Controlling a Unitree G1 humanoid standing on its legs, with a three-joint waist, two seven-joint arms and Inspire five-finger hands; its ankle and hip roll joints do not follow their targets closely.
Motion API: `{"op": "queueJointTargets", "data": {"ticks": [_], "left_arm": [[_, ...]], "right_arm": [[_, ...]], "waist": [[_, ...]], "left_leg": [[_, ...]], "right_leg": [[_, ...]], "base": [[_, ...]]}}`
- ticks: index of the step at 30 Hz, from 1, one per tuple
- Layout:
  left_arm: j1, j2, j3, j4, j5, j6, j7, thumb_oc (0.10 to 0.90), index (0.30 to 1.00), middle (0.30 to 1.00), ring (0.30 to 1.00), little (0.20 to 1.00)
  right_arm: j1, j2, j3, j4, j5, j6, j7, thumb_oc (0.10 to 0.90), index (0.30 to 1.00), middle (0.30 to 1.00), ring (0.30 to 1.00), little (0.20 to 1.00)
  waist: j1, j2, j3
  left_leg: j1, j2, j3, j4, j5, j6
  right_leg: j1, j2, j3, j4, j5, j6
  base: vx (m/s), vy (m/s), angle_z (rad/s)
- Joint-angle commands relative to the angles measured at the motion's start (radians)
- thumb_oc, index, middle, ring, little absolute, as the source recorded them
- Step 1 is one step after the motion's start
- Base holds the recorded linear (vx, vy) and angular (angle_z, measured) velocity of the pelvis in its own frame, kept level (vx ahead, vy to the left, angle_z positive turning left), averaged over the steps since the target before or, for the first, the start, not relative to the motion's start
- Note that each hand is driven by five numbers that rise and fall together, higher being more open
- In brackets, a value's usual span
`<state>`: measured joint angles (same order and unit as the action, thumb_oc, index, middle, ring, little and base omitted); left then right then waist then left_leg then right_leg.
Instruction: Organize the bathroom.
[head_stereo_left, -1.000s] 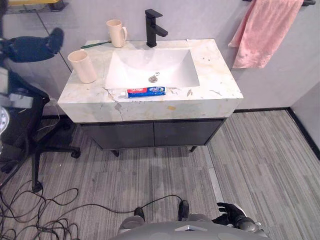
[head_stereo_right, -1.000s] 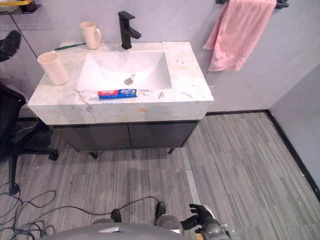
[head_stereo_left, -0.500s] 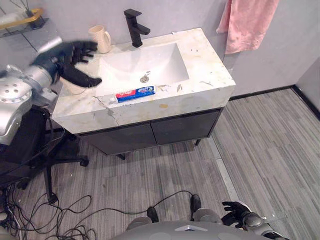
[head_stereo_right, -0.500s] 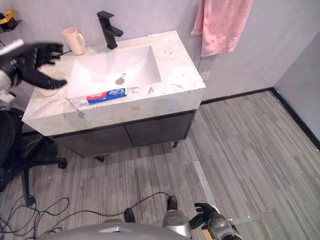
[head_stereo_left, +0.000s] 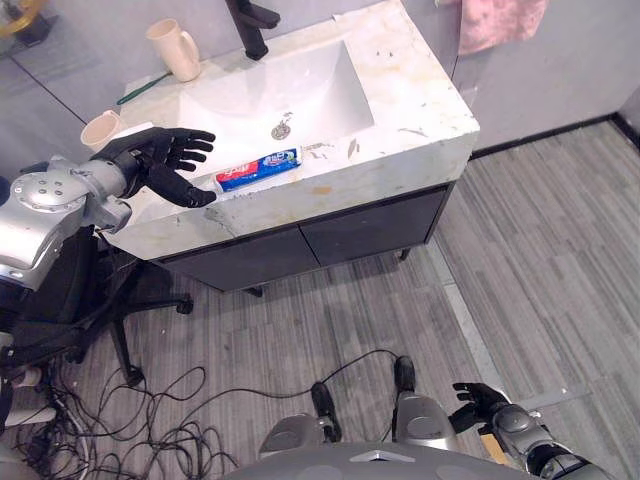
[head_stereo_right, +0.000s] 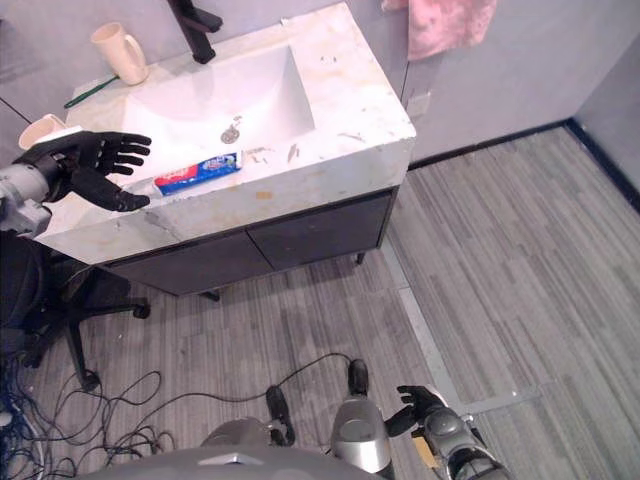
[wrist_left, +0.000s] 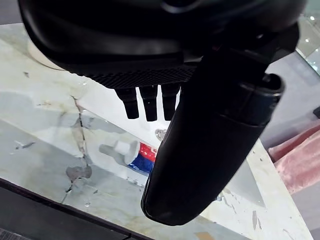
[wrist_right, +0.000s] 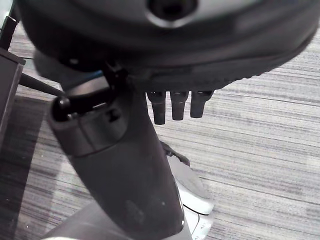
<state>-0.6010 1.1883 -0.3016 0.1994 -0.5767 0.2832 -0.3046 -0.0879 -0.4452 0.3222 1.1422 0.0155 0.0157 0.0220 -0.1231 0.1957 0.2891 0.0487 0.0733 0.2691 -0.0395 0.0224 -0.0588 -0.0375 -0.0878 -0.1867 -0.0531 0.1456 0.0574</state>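
Towel (head_stereo_left: 502, 22) and faucet (head_stereo_left: 251, 20) cut off by edge.

Count on the marble tabletop (head_stereo_left: 420, 110): two cream cups, one at the back by the wall (head_stereo_left: 172, 48), one at the left edge (head_stereo_left: 100, 128). One toothpaste tube (head_stereo_left: 258, 168). One green toothbrush (head_stereo_left: 143, 87). One black faucet (head_stereo_left: 250, 20). One sink basin (head_stereo_left: 280, 95). One pink towel (head_stereo_left: 500, 20) on the wall.
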Motion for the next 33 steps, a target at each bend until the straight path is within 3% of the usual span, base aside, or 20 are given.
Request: {"op": "queueJointTargets", "data": {"ticks": [1, 9, 23, 33], "left_arm": [[-0.153, 0.024, 0.102, 0.041, 0.053, -0.093, 0.116, 0.8, 0.9, 0.9, 0.9, 0.9], [-0.147, 0.028, 0.14, 0.031, 0.041, -0.07, 0.13, 0.8, 0.9, 0.9, 0.9, 0.9], [-0.197, 0.067, 0.092, 0.076, 0.091, -0.078, 0.133, 0.8, 0.9, 0.9, 0.9, 0.9], [-0.162, 0.068, 0.116, 0.047, 0.084, -0.072, 0.152, 0.8, 0.9, 0.9, 0.9, 0.9]], "right_arm": [[0.007, -0.031, -0.008, -0.006, 0.028, -0.004, 0.005, 0.8, 0.9, 0.9, 0.9, 0.9], [0.012, -0.045, -0.019, -0.019, 0.043, -0.005, -0.002, 0.8, 0.9, 0.9, 0.9, 0.9], [0.001, -0.074, -0.035, -0.092, 0.063, -0.021, -0.054, 0.8, 0.9, 0.9, 0.9, 0.9], [0.002, -0.103, -0.045, -0.149, 0.057, 0.012, -0.069, 0.8, 0.9, 0.9, 0.9, 0.9]], "waist": [[-0.025, -0.017, -0.028], [-0.037, 0.001, -0.006], [-0.045, 0.012, 0.038], [-0.058, 0.027, 0.076]], "left_leg": [[-0.037, 0.062, 0.031, 0.216, -0.01, -0.011], [-0.051, 0.069, 0.044, 0.234, 0.004, -0.018], [-0.094, 0.066, 0.039, 0.249, 0.008, -0.019], [-0.135, 0.061, 0.042, 0.268, 0.012, -0.019]], "right_leg": [[-0.068, -0.053, 0.059, 0.103, -0.139, 0.069], [-0.087, -0.057, 0.056, 0.118, -0.151, 0.059], [-0.137, -0.065, 0.056, 0.153, -0.163, 0.05], [-0.199, -0.072, 0.074, 0.185, -0.165, 0.046]], "base": [[0.01, 0.033, -0.03], [-0.01, 0.012, -0.03], [-0.01, 0.002, 0.0], [0.0, 0.011, 0.01]]}}
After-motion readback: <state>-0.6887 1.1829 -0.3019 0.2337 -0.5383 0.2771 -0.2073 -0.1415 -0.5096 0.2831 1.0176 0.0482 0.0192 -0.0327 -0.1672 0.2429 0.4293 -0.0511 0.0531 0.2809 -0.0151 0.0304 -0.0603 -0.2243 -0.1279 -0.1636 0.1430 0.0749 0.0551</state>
